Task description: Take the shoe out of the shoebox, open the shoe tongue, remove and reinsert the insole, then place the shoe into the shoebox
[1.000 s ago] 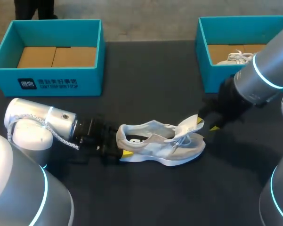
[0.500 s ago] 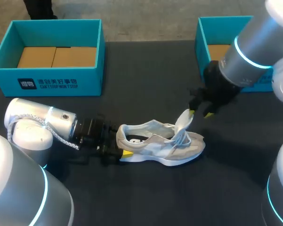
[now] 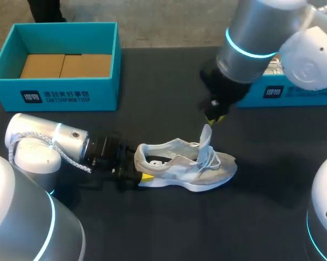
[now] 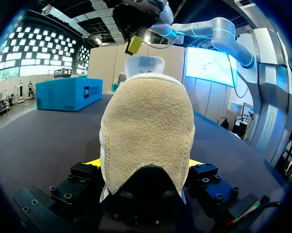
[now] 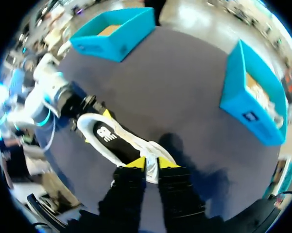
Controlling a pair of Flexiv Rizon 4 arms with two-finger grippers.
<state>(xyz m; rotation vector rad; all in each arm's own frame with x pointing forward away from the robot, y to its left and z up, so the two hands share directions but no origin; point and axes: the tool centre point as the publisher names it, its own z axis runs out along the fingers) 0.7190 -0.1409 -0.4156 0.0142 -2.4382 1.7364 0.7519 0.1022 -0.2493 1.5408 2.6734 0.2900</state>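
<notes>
At mid-frame, the right pincer (image 3: 214, 116) is pinching the tongue (image 3: 206, 137) of the sneaker (image 3: 179, 166), best lifting slowly while the left pincer (image 3: 140, 173) is clamping the heel (image 4: 146, 131).

Up goes the right pincer (image 3: 215, 116), swinging away from the toe of the shoe (image 3: 185, 166) toward the middle of the table (image 3: 152, 81). The tongue (image 3: 206, 137) comes with it, from folded forward to standing upright. The right arm (image 3: 250, 38) now covers much of the right-hand shoebox (image 3: 296, 93).
</notes>
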